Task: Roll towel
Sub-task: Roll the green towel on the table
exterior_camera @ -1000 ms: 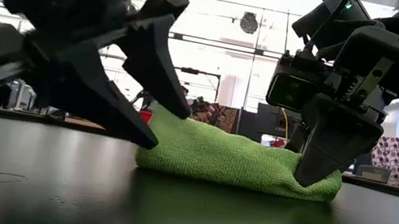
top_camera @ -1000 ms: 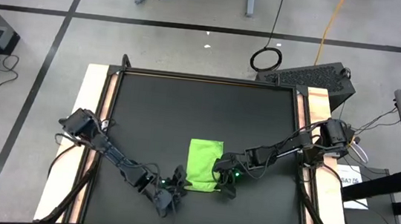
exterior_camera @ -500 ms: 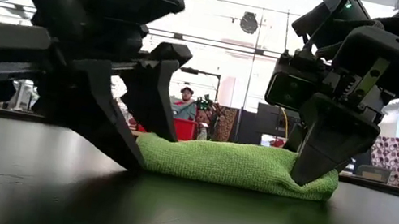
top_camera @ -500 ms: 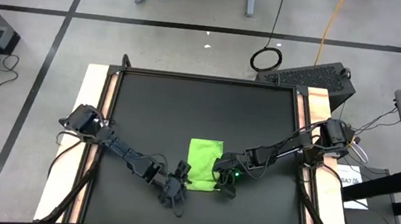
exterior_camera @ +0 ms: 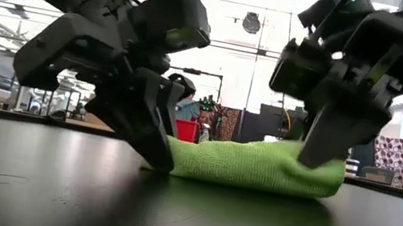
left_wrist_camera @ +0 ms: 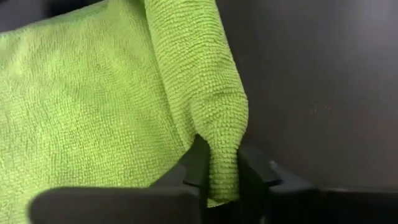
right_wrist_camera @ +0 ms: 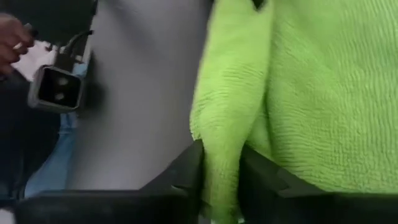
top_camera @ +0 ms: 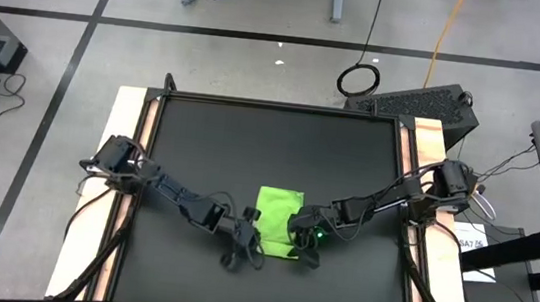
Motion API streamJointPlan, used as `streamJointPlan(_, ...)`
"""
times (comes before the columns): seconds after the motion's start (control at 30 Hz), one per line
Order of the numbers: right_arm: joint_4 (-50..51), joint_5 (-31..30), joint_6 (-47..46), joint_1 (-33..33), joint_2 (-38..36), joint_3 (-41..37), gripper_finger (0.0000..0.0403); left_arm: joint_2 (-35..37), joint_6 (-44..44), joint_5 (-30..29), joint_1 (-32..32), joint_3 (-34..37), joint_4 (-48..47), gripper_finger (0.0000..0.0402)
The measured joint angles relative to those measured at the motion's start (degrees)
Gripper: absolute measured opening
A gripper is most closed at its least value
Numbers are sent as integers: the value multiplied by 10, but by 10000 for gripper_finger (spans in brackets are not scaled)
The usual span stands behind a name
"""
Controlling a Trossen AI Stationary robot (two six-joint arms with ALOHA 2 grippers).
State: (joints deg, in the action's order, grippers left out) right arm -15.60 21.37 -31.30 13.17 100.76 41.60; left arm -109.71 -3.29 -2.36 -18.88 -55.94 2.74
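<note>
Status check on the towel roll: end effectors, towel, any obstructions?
Left end effector shut on towel corner. Right end effector shut on opposite near corner. Towel folded on black table. Nothing blocking.

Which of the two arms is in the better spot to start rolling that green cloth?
Neither clearly: both seem equally ready. The left pincer and right pincer each pinch a near corner of the towel, one per side, so they would likely roll it together.

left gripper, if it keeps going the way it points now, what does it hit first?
The towel. The left gripper is already shut on its near edge, so nothing lies between. Past the fold, probably the right gripper at the opposite edge, though depth is unclear.
</note>
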Motion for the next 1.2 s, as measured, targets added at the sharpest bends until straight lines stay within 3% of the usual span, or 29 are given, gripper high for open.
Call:
streamJointPlan(0.1,17,-7,29,8,-35,0,117,0,9,32,10,0,2,28)
streamJointPlan(0.2,70,-34,61,18,-84,0,163,0,26,61,21,0,4,27)
streamJointPlan(0.43,146,-211,173,90,-183,0,237,-2,77,171,61,2,18,29)
streamJointPlan(0.67,143,-411,316,198,-142,1,242,-4,134,239,98,2,27,33)
streamJointPlan(0.9,134,-570,346,237,-61,6,242,-4,165,271,119,2,30,34)
streamJointPlan(1.2,111,-567,364,232,-17,11,242,-3,180,292,129,2,31,35)
